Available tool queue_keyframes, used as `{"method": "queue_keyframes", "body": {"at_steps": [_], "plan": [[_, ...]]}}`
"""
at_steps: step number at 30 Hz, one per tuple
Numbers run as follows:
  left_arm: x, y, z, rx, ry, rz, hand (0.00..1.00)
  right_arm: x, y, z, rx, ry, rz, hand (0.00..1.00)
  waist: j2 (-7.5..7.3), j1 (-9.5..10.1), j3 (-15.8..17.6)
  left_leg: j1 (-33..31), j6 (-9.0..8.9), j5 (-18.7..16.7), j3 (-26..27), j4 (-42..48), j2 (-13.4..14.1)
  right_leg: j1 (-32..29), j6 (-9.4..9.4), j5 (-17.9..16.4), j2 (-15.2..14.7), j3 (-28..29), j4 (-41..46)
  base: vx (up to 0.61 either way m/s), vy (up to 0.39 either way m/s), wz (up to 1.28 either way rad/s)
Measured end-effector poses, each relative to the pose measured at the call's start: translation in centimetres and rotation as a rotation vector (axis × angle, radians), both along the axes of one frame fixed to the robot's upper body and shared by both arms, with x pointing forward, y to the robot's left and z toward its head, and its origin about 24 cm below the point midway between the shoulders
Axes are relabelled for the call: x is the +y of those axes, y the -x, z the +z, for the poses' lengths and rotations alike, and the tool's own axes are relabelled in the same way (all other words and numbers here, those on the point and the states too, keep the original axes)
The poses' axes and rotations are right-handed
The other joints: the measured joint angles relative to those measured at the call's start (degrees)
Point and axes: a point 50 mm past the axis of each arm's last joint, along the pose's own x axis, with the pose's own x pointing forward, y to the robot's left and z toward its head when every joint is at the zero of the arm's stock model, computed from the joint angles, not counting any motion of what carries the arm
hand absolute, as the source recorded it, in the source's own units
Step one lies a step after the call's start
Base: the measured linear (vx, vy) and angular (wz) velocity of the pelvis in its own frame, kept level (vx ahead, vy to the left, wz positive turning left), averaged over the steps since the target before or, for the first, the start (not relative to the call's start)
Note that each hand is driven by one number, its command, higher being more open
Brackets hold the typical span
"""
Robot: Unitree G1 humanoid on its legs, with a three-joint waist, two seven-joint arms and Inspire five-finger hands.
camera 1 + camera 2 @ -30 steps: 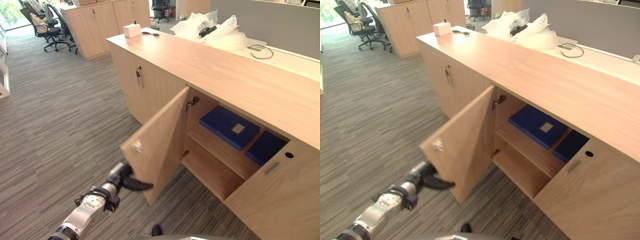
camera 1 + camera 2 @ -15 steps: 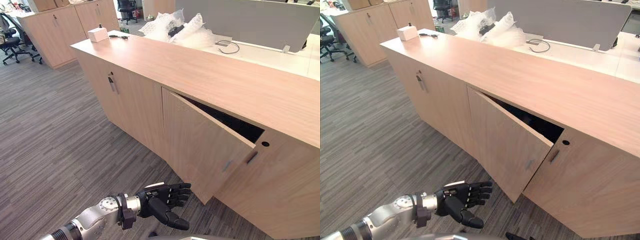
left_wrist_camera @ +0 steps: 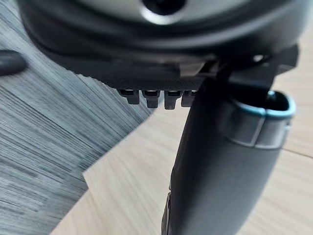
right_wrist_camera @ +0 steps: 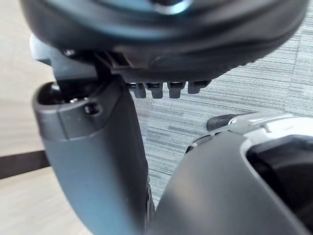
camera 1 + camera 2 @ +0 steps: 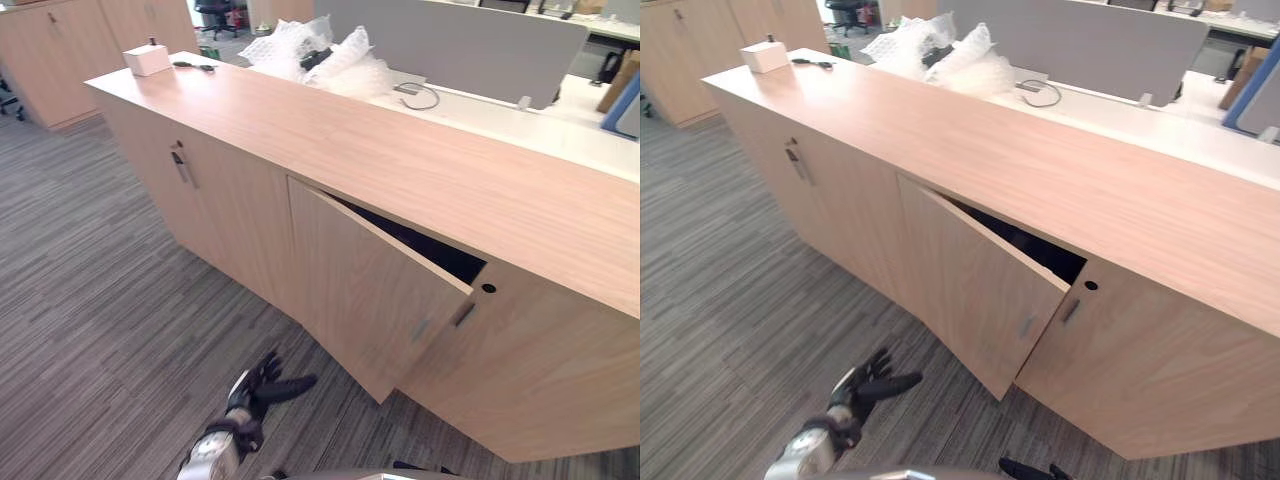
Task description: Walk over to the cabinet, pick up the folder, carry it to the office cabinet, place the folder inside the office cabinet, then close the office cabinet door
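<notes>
I see my left robot hand [image 5: 255, 390] low over the carpet [image 5: 100, 300], fingers spread, empty, office cabinet door [image 5: 370, 300] ajar nearby, right robot hand [image 4: 171, 58] relaxed, empty

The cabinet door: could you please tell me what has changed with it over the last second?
The cabinet door swung from wide open to nearly shut, hiding the blue folders; a gap remains. The left hand left its edge and dropped low over the carpet, open. The white box and bubble wrap stayed put.
</notes>
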Motion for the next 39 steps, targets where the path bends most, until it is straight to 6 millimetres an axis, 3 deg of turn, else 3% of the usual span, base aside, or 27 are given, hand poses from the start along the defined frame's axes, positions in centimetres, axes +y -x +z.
{"method": "queue_keyframes", "body": {"at_steps": [2, 4, 5, 6, 8, 10, 12, 14, 17, 22, 29, 34, 36, 37, 38, 39], "plan": [[0.7, 1.9, -0.9, 0.072, -0.032, 0.067, 1.00, -0.3, 0.3, 0.0, 0.006, 0.005, -0.027, 1.00, 0.62, 0.44, 0.50, -1.53, 0.15, -0.26, -3.64, 5.74, 1.04, 0.03, -0.12, 0.07, 0.57, 2.80, 0.48, 0.01, 0.003, -0.76], [1.0, 3.4, -1.8, 0.138, -0.043, 0.113, 1.00, -0.5, 0.5, 0.0, 0.004, 0.006, -0.069, 1.00, 1.42, 1.17, 1.34, -2.57, -0.40, -1.29, -10.52, 9.02, 0.19, -0.10, -0.25, 0.16, 0.75, 6.03, 0.97, -0.02, 0.051, -0.81], [0.7, 4.5, -2.4, 0.184, -0.021, 0.166, 1.00, -0.9, 0.6, 0.1, 0.002, 0.014, -0.088, 1.00, 2.84, 1.50, 1.05, -1.61, -2.27, -3.21, -18.21, 6.06, -1.70, -1.42, -0.23, 0.19, 1.26, 8.47, 1.87, -0.04, 0.125, -0.93], [0.6, 5.3, -2.8, 0.212, 0.000, 0.236, 1.00, -1.3, 0.6, 0.2, -0.003, 0.025, -0.106, 1.00, 4.22, 1.60, 0.72, 1.28, -3.05, -4.36, -25.21, 1.21, -2.76, -3.28, -0.12, 0.21, 1.99, 10.42, 3.05, -0.03, 0.112, -0.92], [0.7, 6.0, -3.0, 0.233, 0.011, 0.304, 1.00, -1.3, 0.4, 0.3, -0.013, 0.026, -0.105, 1.00, 4.38, 1.56, 0.78, 3.36, -3.42, -4.29, -28.46, -3.72, -3.52, -4.91, 0.59, 0.63, 1.93, 12.04, 3.51, -0.04, 0.104, -0.54], [0.7, 6.4, -3.1, 0.235, 0.028, 0.362, 1.00, -0.8, 0.3, 0.2, -0.014, 0.015, -0.104, 1.00, 3.53, 1.96, 1.00, 4.01, -3.21, -4.08, -26.41, -4.57, -3.78, -5.09, 1.20, 1.20, 1.05, 13.47, 3.41, -0.08, 0.147, -0.45], [1.1, 7.5, -3.3, 0.256, 0.029, 0.436, 1.00, -0.3, 0.8, 0.0, -0.001, 0.003, -0.092, 1.00, 2.16, 2.56, -0.66, 6.57, -2.89, -2.55, -23.66, -8.44, -4.18, -5.07, 1.62, 1.56, -0.26, 15.52, 2.93, -0.06, 0.097, -0.48], [1.2, 7.9, -3.4, 0.271, 0.020, 0.445, 1.00, -0.1, 1.3, 0.0, 0.009, 0.001, -0.084, 1.00, 1.72, 2.43, -1.93, 8.36, -2.71, -0.28, -22.65, -12.83, -4.96, -5.24, 1.96, 2.23, -1.34, 15.97, 1.85, -0.04, 0.042, -0.20], [0.6, 8.1, -3.5, 0.286, 0.007, 0.445, 1.00, -0.3, 2.0, 0.0, 0.022, 0.010, -0.103, 1.00, 2.34, 2.33, -3.00, 10.28, -2.90, 2.59, -22.23, -18.23, -5.25, -5.37, 2.06, 3.01, -1.68, 15.95, 0.62, -0.01, 0.003, -0.02], [-0.5, 7.8, -3.8, 0.297, 0.025, 0.430, 1.00, -0.9, 2.5, 0.0, 0.039, 0.029, -0.160, 1.00, 3.16, 2.43, -4.11, 11.92, -3.82, 3.42, -21.85, -20.47, -3.87, -5.21, 1.78, 3.28, -0.36, 15.95, 0.22, 0.03, -0.055, -0.05], [-0.9, 6.5, -3.6, 0.280, -0.036, 0.267, 1.00, -0.9, 3.1, 0.0, 0.052, 0.023, -0.267, 1.00, 3.31, 2.44, -4.19, 13.04, -4.05, 3.57, -20.36, -21.84, -3.10, -5.53, 1.41, 3.59, 0.36, 16.69, 0.15, 0.00, -0.019, -0.11], [-1.4, 5.5, -3.5, 0.258, -0.034, 0.246, 1.00, -1.1, 1.4, 0.1, 0.008, 0.026, -0.262, 1.00, 3.73, 2.56, -2.33, 12.91, -3.69, 3.36, -14.63, -21.39, -2.98, -11.19, 1.58, 3.75, 0.67, 20.54, 5.46, -0.06, 0.033, -0.63], [-1.3, 5.0, -3.4, 0.247, -0.052, 0.235, 1.00, -1.0, 0.3, 0.3, -0.021, 0.028, -0.247, 1.00, 4.09, 2.83, -0.79, 12.36, -3.24, 3.07, -9.99, -20.39, -2.37, -15.53, 1.42, 3.06, -0.53, 15.60, 10.16, -0.14, 0.020, -0.96], [-1.1, 5.0, -3.3, 0.244, -0.062, 0.237, 1.00, -1.0, 0.3, 0.3, -0.020, 0.028, -0.246, 1.00, 3.98, 2.72, -0.58, 12.39, -3.18, 3.02, -9.06, -20.21, -2.61, -16.41, 0.64, 2.33, -1.77, 12.26, 11.59, -0.11, 0.026, -0.60], [-1.0, 5.1, -3.3, 0.250, -0.076, 0.238, 1.00, -0.9, 0.5, 0.3, -0.025, 0.027, -0.272, 1.00, 3.64, 2.30, -0.54, 12.71, -3.03, 2.59, -8.13, -19.57, -2.76, -17.07, 0.56, 1.73, -4.60, 6.83, 14.05, -0.08, 0.042, -0.40], [-0.9, 5.2, -3.3, 0.251, -0.081, 0.243, 1.00, -0.8, 0.5, 0.3, -0.027, 0.030, -0.277, 1.00, 3.38, 2.34, -0.64, 12.95, -3.29, 2.30, -7.76, -19.31, -2.75, -17.02, 1.11, 1.66, -5.53, 4.72, 14.40, -0.07, 0.039, -0.32]]}}
